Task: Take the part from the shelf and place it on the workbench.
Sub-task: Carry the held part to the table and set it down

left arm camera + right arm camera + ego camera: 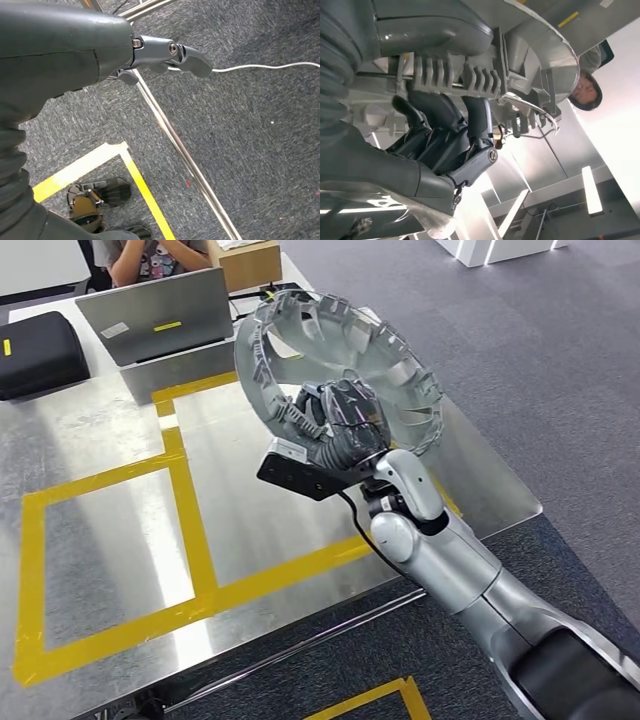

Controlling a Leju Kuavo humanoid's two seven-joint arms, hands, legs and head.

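The right hand (343, 420) grips the part (340, 365), a grey wheel hubcap with clips round its rim. The dark fingers (433, 125) are curled tight over one stretch of the hubcap's rim, seen close in the right wrist view, where the part (531, 60) runs across the thumb. The hubcap is tilted, its far side raised, and it is held in the air above the workbench (98, 440), over that bench's right end and clear of the metal surface.

The workbench is a shiny steel top marked with yellow tape (189, 520) in rectangles; the part hangs above the right-hand rectangle. At the far edge of the workbench stands an open grey laptop (155, 315), with a black case (38, 350) to its left and a cardboard box (249, 262) behind. A person (147, 255) sits beyond the laptop.

The left hand (166, 52) hangs low beside the workbench, holding nothing, its fingers stretched out loosely over grey carpet (245, 150), a white cable (264, 66) and a metal rail (181, 150).
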